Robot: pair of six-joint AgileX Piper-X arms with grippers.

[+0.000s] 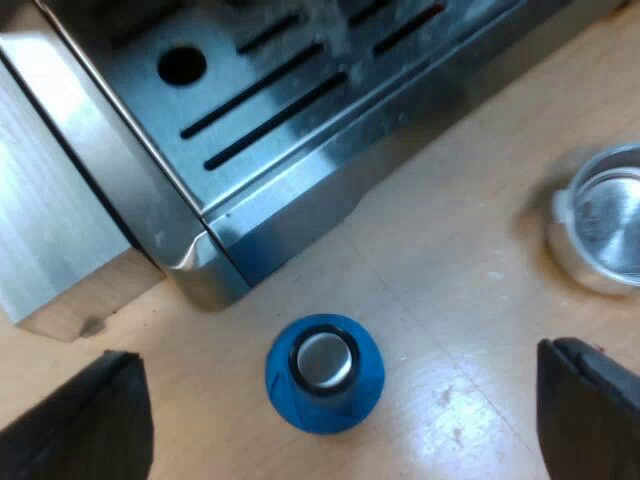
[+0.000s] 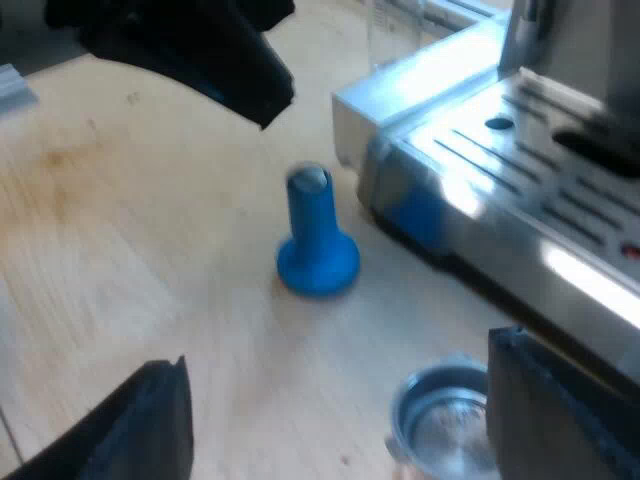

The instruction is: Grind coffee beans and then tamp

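Tamper (image 1: 324, 372) stands upright by the machine (image 1: 300, 180), I guess so the left claw (image 1: 340, 397), spread wide over it, can grab; right claw (image 2: 340, 400) gapes too.

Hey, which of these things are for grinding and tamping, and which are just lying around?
For the job:
- blue tamper, standing upright
- metal holder, loose, not locked in
- espresso machine

Lying about:
- what looks like a measuring glass, beside the machine
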